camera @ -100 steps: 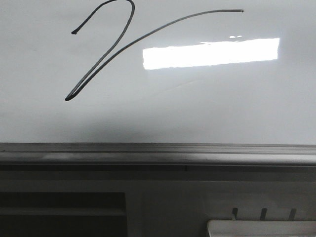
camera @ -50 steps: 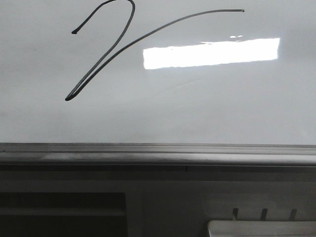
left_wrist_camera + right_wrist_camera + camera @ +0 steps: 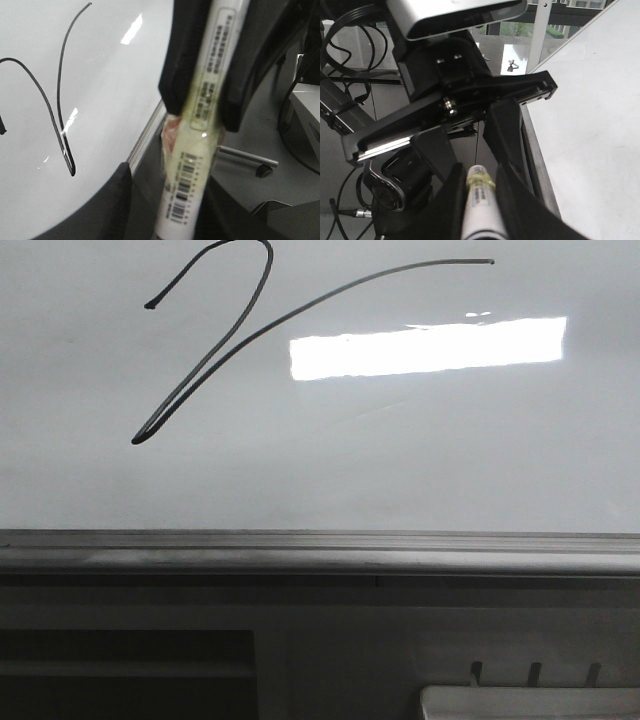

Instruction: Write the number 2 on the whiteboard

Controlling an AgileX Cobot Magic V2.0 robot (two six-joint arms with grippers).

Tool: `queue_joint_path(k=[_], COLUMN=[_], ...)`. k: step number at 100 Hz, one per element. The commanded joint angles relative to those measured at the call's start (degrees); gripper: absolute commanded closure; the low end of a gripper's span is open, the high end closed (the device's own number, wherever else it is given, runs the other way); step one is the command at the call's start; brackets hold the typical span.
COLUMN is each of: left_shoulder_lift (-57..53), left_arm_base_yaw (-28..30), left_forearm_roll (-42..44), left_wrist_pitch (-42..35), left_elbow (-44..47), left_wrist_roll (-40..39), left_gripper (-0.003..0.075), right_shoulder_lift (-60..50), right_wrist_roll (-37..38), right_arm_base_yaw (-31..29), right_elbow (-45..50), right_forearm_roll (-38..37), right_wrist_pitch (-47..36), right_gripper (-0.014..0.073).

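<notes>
A: What does the left end effector hold?
B: Its black fingers are clamped on a white barcoded marker pen, clear of the board.

A: And the right end effector?
B: Its dark jaws sit closely on either side of a white marker; I cannot tell whether they grip it.

A: Where is the thin black slanted number 2?
B: On the upper left of the glossy white whiteboard, left of the bright rectangular reflection, above the grey metal edge rail.

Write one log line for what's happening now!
number 2 drawn on whiteboard | left gripper shut on marker | right gripper jaws around marker
</notes>
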Motion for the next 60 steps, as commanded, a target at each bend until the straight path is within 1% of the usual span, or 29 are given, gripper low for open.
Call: queue_joint_path(k=[1, 12, 24, 29, 48, 53, 58, 60], left_shoulder_lift=[0.57, 0.57, 0.57, 0.57, 0.57, 0.57, 0.57, 0.57], left_arm_base_yaw=[-0.39, -0.39, -0.39, -0.39, -0.39, -0.39, -0.39, -0.39], left_forearm_roll=[-3.73, -3.73, -3.73, -3.73, -3.73, -3.84, -3.95, -3.95], left_wrist_pitch=[-3.87, -3.87, -3.97, -4.09, -4.09, -4.09, -4.09, -4.09], left_elbow=[-2.27, -2.27, -2.27, -2.27, -2.27, -2.27, -2.27, -2.27], left_wrist_roll=[-0.18, -0.18, -0.18, -0.18, -0.18, -0.18, -0.49, -0.44], left_gripper=[0.0517, 0.0582, 0.0703, 0.0741, 0.0741, 0.0741, 0.0741, 0.0741], right_shoulder_lift=[-1.13, -1.13, -1.13, -1.13, -1.13, -1.13, -1.13, -1.13], right_wrist_roll=[0.20, 0.30, 0.30, 0.32, 3.13, 3.63, 3.78, 3.78], right_arm_base_yaw=[-0.15, -0.15, -0.15, -0.15, -0.15, -0.15, -0.15, -0.15], right_elbow=[-1.97, -1.97, -1.97, -1.97, -1.97, -1.97, -1.97, -1.97], right_forearm_roll=[1.09, 1.09, 1.09, 1.09, 1.09, 1.09, 1.09, 1.09], right_wrist_pitch=[1.31, 1.65, 2.27, 2.54, 3.06, 2.55, 1.89, 1.53], right_gripper=[0.0672, 0.0672, 0.0672, 0.0672, 0.0666, 0.0629, 0.0552, 0.0507])
